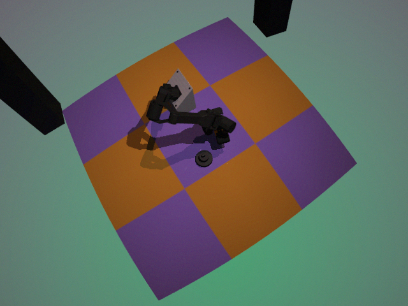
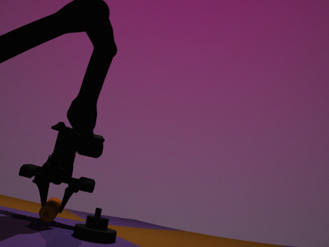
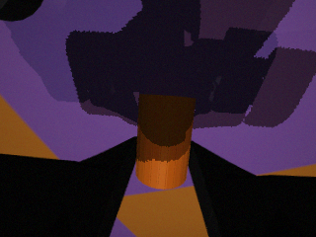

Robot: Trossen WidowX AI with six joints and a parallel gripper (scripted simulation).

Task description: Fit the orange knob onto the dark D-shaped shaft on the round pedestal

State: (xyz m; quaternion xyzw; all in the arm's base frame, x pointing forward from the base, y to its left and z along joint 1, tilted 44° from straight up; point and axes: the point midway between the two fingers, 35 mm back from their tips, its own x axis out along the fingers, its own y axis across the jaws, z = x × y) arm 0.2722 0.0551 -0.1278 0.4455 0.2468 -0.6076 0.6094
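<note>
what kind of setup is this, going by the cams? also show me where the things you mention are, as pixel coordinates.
Probably a robot-arm test area for insertion practice: a black arm (image 1: 189,117) (image 2: 102,66), a checkered purple-and-orange mat (image 1: 250,197) (image 2: 148,233) (image 3: 30,84), and a round pedestal (image 1: 198,162) (image 2: 94,236) with an upright shaft (image 2: 97,212).
</note>
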